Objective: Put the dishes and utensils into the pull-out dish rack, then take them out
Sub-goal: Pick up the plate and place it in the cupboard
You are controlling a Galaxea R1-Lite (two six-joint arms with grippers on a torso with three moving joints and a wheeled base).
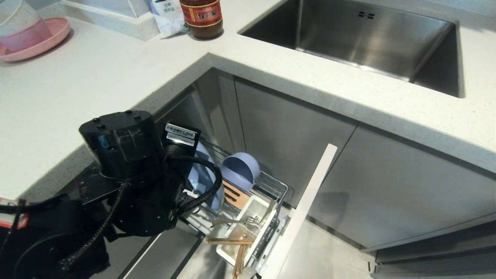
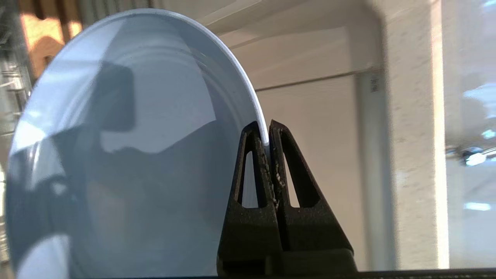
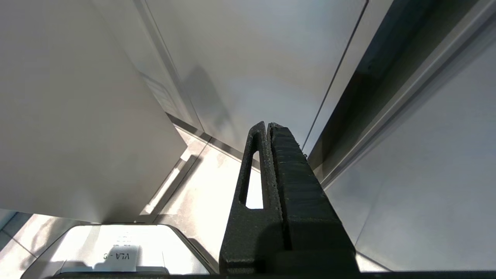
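My left gripper [image 2: 266,128] is shut on the rim of the light-blue plate [image 2: 135,135], which stands on edge. In the head view my left arm [image 1: 124,155] covers most of that plate [image 1: 201,174], and the fingers are hidden behind the wrist. Beside it the light-blue bowl [image 1: 240,170] stands on its side in the pull-out dish rack [image 1: 273,186]. The fork [image 1: 236,221] and the chopsticks [image 1: 232,242] lie across the white utensil box [image 1: 248,217]. My right gripper [image 3: 266,126] is shut on nothing, low beside the cabinet fronts.
The rack's pale cabinet front [image 1: 306,205] juts out toward me. On the counter [image 1: 97,77] at the far left a pink plate [image 1: 50,38] carries a white-and-pink bowl [image 1: 21,27]. A sauce bottle [image 1: 201,17] and the steel sink [image 1: 360,38] are at the back.
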